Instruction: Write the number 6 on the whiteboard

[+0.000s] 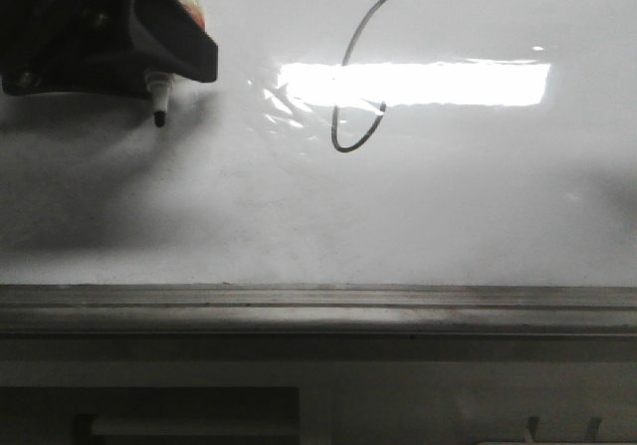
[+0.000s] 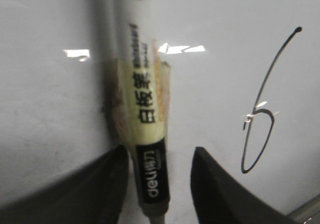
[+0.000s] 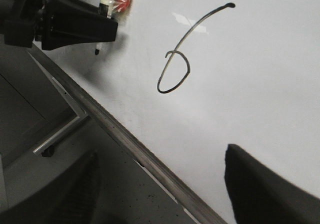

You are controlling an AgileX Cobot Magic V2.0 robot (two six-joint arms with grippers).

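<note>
Where it crosses the glare, the number 6 (image 1: 356, 77) thins, loop unclosed

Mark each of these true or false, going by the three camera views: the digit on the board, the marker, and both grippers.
1. A number 6 is drawn on the whiteboard. True.
2. The left gripper holds the marker. True.
3. The marker tip is touching the 6's loop. False: in the front view the tip sits well to the left of the 6, apart from it.
4. The right gripper holds an eraser. False: it is open and holds nothing.
5. The marker's tip is red. False: it is dark, nearly black.
6. A grey metal ledge runs along the whiteboard's lower edge. True.
</note>
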